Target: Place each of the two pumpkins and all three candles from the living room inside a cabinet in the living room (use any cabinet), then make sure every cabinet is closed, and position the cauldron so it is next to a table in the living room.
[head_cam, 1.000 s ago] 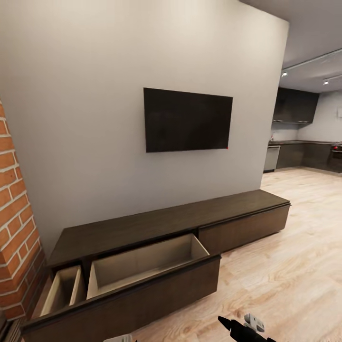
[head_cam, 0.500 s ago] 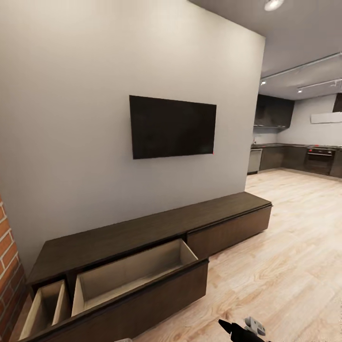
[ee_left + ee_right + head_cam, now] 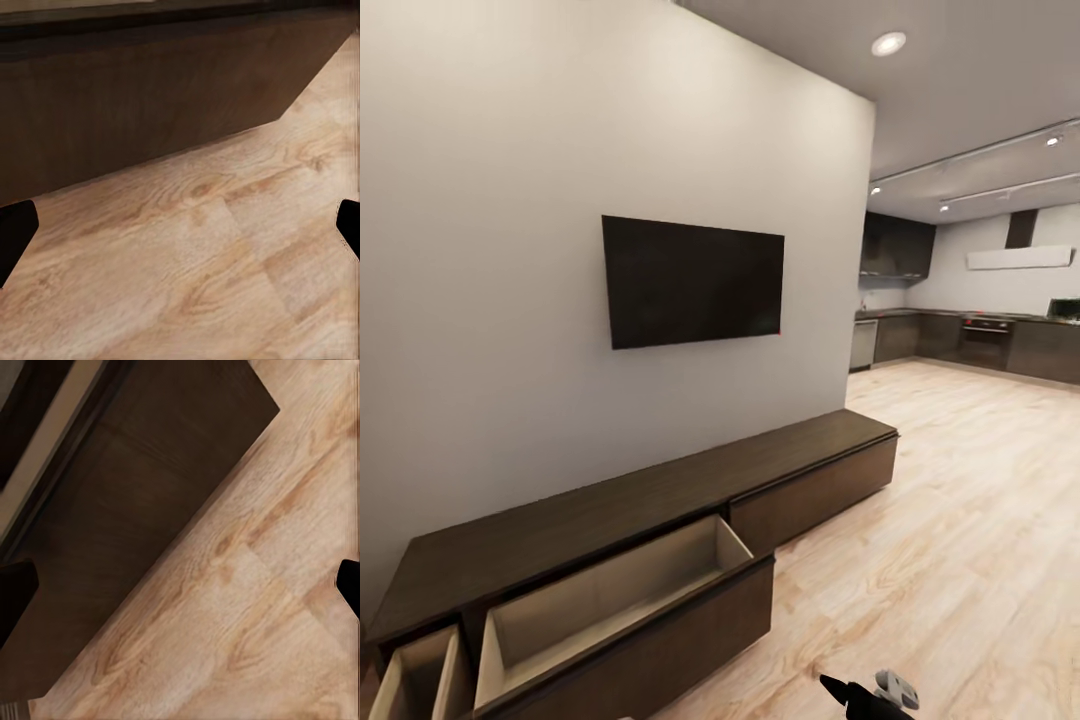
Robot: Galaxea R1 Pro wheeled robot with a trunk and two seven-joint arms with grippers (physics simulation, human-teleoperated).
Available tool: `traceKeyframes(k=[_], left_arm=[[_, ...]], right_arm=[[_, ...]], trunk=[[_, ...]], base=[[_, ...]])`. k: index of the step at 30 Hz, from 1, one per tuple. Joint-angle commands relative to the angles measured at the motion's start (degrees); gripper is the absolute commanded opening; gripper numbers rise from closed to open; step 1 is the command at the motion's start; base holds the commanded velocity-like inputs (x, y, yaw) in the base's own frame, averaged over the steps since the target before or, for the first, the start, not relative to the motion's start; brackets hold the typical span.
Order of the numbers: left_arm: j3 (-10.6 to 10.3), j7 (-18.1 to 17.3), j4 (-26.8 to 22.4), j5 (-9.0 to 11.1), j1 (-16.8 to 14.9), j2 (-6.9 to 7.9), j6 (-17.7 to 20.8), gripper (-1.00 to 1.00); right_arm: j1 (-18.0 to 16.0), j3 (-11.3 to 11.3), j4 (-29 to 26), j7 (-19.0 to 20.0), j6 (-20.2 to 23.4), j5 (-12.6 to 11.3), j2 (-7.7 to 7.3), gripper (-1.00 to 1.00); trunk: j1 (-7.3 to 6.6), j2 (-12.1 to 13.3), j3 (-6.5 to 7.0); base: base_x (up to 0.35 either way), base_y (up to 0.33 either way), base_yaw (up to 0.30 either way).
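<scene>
Notably, the cabinet (image 3: 660,490) ran along the lower left of the frame, two drawers (image 3: 610,590) pulled out. The left end effector (image 3: 180,225) and right end effector (image 3: 180,585) stood wide, holding nothing, over wooden floor (image 3: 960,520).

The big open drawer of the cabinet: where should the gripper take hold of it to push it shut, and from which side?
Probably the dark front panel of the open drawer, near its middle. It has no handle, so a flat push from the room side, toward the wall, suits better than a pinch. The cabinet lies low, so the arm must come in low.
</scene>
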Motion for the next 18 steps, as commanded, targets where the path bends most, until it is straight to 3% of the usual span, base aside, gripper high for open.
traceKeyframes(k=[1,18], left_arm=[[-0.3,0.5,0.2,0.4,0.0,0.05,0.1,1.0],[-0.5,0.5,1.0,0.4,-0.1,-0.02,0.1,1.0]], right_arm=[[0.0,-0.2,0.0,0.2,0.6,-0.5,0.01,1.0],[0.0,-0.2,0.0,0.2,0.6,-0.5,0.09,1.0]], trunk=[[-0.23,0.4,0.21],[-3.96,7.2,4.51]], base=[[0.0,0.0,-0.187],[0.0,0.0,-0.186]])
